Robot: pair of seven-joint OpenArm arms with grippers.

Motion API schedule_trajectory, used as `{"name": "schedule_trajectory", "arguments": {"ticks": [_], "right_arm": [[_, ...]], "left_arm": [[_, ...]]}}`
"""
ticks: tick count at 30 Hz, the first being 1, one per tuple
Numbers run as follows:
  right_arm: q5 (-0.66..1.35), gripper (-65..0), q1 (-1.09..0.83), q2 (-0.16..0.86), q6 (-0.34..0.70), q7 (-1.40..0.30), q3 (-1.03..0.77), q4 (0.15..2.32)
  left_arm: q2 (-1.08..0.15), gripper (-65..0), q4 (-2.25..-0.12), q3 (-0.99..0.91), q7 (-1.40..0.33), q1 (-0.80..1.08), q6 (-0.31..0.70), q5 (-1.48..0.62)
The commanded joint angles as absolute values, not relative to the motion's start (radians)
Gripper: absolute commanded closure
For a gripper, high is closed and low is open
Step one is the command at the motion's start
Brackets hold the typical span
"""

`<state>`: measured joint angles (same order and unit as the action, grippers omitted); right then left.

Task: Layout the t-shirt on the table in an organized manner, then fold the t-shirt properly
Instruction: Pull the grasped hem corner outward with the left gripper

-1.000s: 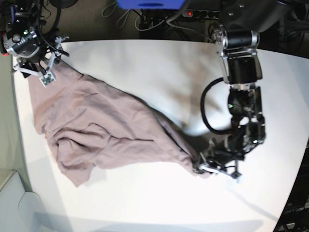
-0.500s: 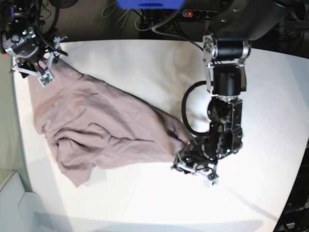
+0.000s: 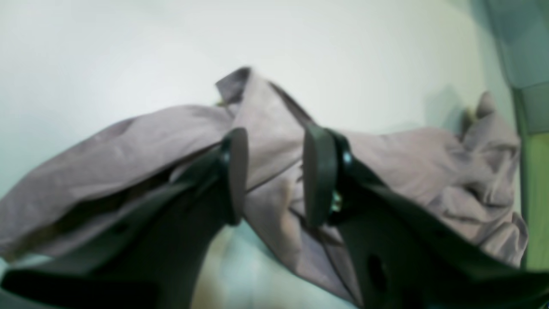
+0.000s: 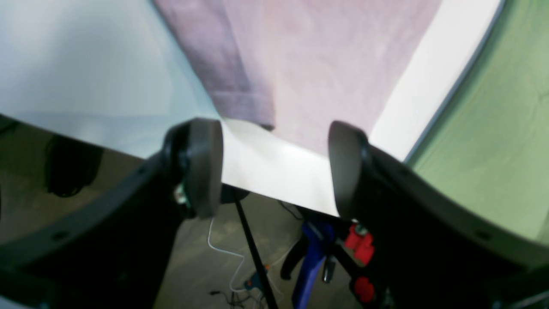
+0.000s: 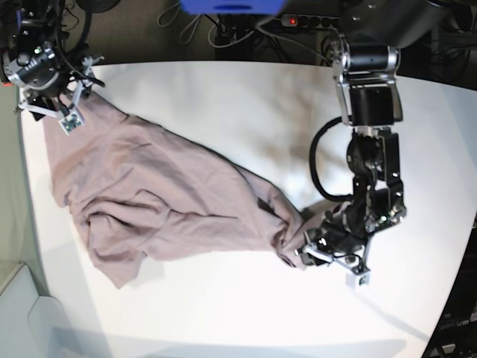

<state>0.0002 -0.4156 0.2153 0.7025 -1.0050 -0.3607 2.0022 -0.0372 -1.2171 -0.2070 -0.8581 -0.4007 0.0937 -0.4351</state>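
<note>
While the t-shirt [image 5: 164, 201] sprawls crumpled across the white desk [image 5: 246, 104] from about ten o'clock toward four, its bunched end lies below the left jaws [image 3: 274, 178], whose pads stand slightly parted with nothing between them. The right jaws [image 4: 274, 169] hang released at the desk's ten o'clock edge, just off the shirt's hem.

A black power strip with a lit red switch [image 5: 309, 21] lies on the floor beyond the worktop's far edge, among dark loose cables [image 5: 223, 33]. A blue rectangular object [image 5: 231, 6] sits just beside them.
</note>
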Motion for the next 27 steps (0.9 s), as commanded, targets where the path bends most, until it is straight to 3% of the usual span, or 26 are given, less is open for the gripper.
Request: {"name": "schedule_trajectory", "arguments": {"ticks": [1, 9, 16, 23, 27], "right_arm": [[0.001, -39.1, -0.415, 0.226, 0.698, -0.997, -0.364, 2.018], [0.001, -39.1, -0.415, 0.231, 0.698, -0.997, -0.364, 2.020], [0.001, -39.0, -0.415, 0.246, 0.698, -0.997, -0.372, 2.022], [0.001, -39.0, -0.415, 0.245, 0.698, -0.997, -0.372, 2.022], [0.001, -39.0, -0.414, 0.243, 0.698, -0.997, -0.372, 2.020]], "left_arm": [[-0.044, -21.8, -1.201, -0.205, -0.835, -0.432, 0.099, -0.449], [-0.208, -21.7, -0.885, -0.200, -0.584, -0.435, 0.096, -0.446], [-0.381, -21.7, -0.852, -0.208, -0.561, -0.463, 0.101, -0.406], [-0.407, -21.7, -1.164, -0.245, -0.723, -0.427, 0.099, -0.418], [-0.348, -21.7, -1.440, -0.291, -0.862, -0.363, 0.099, -0.510]]}}
